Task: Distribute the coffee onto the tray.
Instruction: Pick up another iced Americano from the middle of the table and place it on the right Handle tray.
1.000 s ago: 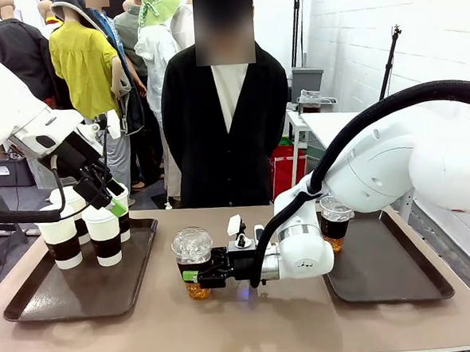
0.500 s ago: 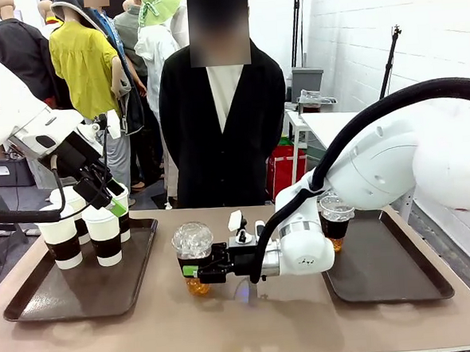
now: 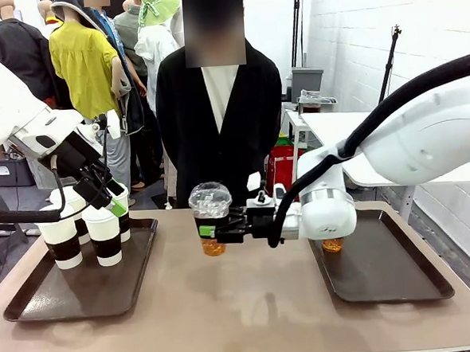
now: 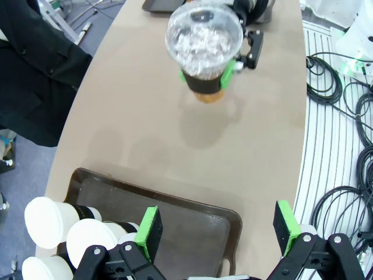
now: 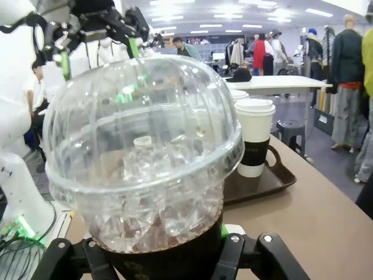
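Two trays at the ends of the surface, one cup held up between them.

The left tray carries the paper cups at its far end, under the left claw. The right claw holds a dome-lidded cup above the middle of the surface. Another iced cup stands at the far left of the right tray. A person stands at the far side.

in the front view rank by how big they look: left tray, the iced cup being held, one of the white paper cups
1. Left tray, plainly the largest.
2 and 3. Iced cup in the right gripper and a white paper cup: they look alike in size, so no ranking.
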Robot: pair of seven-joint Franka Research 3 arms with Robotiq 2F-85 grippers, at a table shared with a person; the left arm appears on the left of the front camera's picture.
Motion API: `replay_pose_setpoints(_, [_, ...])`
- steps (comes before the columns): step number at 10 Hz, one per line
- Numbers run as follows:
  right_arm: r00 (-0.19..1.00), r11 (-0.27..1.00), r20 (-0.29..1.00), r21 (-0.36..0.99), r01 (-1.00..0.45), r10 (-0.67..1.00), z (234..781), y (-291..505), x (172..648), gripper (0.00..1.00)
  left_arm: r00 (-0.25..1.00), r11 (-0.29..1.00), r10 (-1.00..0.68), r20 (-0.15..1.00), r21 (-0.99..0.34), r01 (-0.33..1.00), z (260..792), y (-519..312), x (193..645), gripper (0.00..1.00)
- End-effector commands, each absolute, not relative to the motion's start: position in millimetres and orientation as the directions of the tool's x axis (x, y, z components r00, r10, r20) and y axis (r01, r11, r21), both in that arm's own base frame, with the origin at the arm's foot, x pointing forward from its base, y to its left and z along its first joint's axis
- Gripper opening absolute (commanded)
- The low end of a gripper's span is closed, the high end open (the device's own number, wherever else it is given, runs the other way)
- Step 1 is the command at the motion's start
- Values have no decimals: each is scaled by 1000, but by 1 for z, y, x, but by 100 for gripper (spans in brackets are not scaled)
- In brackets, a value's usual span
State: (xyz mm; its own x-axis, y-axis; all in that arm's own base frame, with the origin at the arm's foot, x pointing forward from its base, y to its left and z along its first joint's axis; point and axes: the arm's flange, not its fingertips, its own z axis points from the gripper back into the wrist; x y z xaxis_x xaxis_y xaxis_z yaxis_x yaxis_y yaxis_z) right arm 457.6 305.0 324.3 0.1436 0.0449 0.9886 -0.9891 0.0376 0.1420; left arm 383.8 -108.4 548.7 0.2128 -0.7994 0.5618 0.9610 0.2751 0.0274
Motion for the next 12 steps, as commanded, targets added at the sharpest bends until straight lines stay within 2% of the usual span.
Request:
replay_pose_setpoints(1, [156, -11, 986, 156, -988, 55, 340, 275, 452, 61, 194, 255, -790, 582, 25, 967, 548, -106, 385, 100])
replay_pose_setpoints(7, [158, 11, 987, 158, -987, 24, 364, 189, 449, 61, 194, 255, -790, 582, 25, 967, 548, -106, 385, 100])
replay_pose_setpoints(8, [168, 39, 985, 167, -985, 23, 363, 183, 447, 61, 194, 255, -790, 582, 25, 967, 548, -106, 385, 100])
replay_pose_setpoints(9, [135, 20, 990, 134, -991, 46, 357, 194, 454, 61, 194, 255, -790, 582, 25, 967, 548, -106, 385, 100])
replay_pose_setpoints(12, [135, 20, 990, 134, -991, 46, 357, 194, 454, 61, 194, 255, -790, 582, 25, 967, 548, -106, 385, 100])
